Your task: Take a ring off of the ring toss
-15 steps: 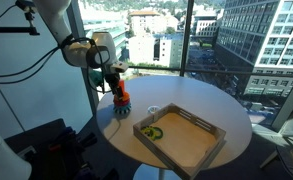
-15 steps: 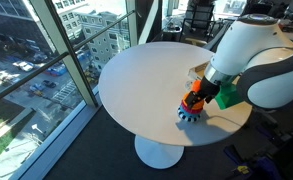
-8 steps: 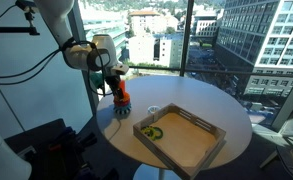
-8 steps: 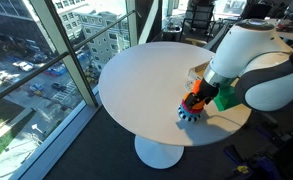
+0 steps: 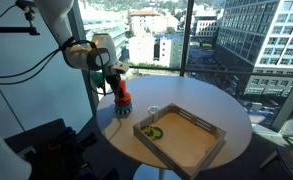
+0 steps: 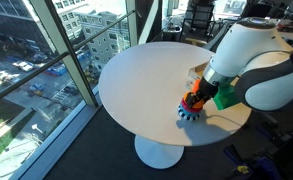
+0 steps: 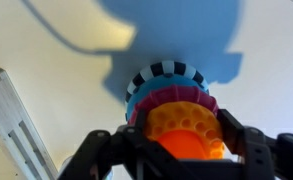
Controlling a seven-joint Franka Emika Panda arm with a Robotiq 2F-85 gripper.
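Note:
The ring toss (image 5: pixel 120 101) (image 6: pixel 192 108) stands near the round table's edge, a stack of coloured rings on a black-and-white striped base. In the wrist view its top piece is the chunky orange ring (image 7: pixel 176 118), above a magenta ring (image 7: pixel 171 97) and a light blue one. My gripper (image 7: pixel 183 136) reaches down over the stack, and the black fingers (image 7: pixel 232 134) press against the orange ring from both sides. An orange-red peg (image 7: pixel 178 152) shows in the ring's middle. In both exterior views the gripper (image 5: pixel 114 86) (image 6: pixel 199 96) covers the top of the toy.
A shallow wooden tray (image 5: pixel 192 150) (image 7: pixel 14 128) lies beside the toy with a yellow-green ring (image 5: pixel 154 130) in its corner. The white round table (image 6: pixel 146 75) ends close to the toy. Large windows surround the table.

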